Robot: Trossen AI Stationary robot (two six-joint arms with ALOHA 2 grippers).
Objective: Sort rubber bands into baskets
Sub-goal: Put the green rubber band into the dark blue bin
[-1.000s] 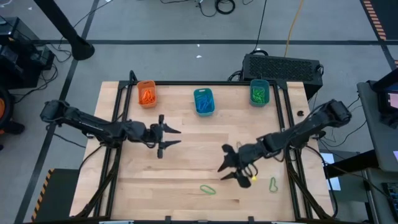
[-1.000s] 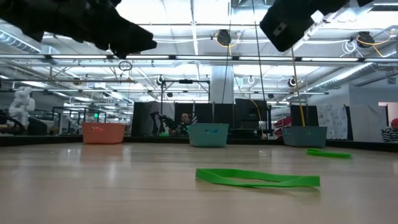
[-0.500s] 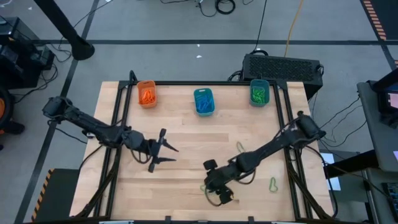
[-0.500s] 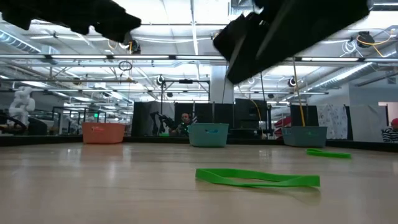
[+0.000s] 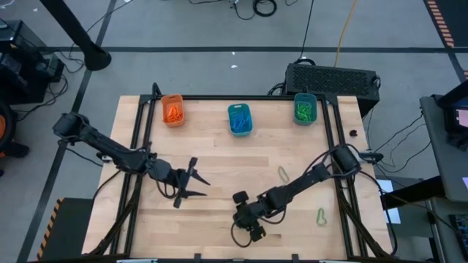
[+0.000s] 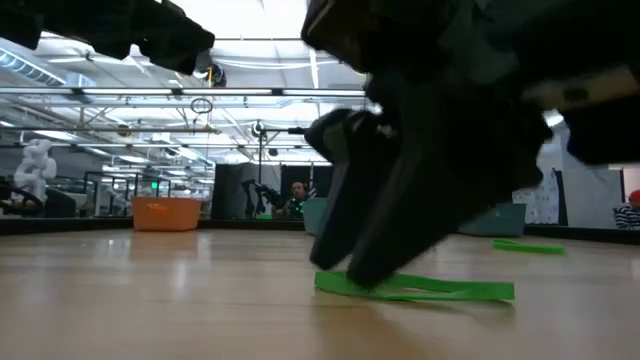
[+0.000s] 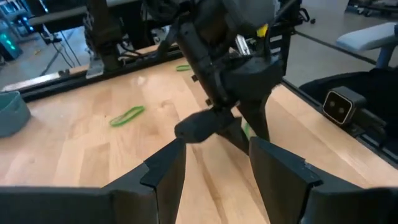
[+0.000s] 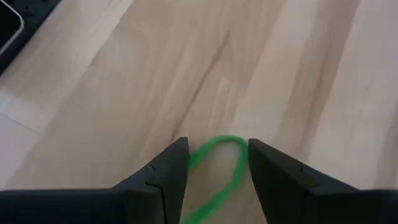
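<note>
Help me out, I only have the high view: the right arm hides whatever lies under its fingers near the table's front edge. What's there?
Observer: A green rubber band. The right wrist view shows it between the right gripper's open fingers.
Operator: Is it lifted?
Observer: No. In the low view it lies flat on the table.
Operator: And the left gripper?
Observer: The left gripper is open and holds nothing. Its wrist view looks toward the right arm.

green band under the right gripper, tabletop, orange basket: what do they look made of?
Green rubber band: thin flat strip lying limp, likely rubber, matte. Table: pale wood with plank seams and grain, soft satin sheen. Orange basket: smooth, uniformly coloured, rounded corners, probably moulded plastic. Right gripper straddles the band, open.
</note>
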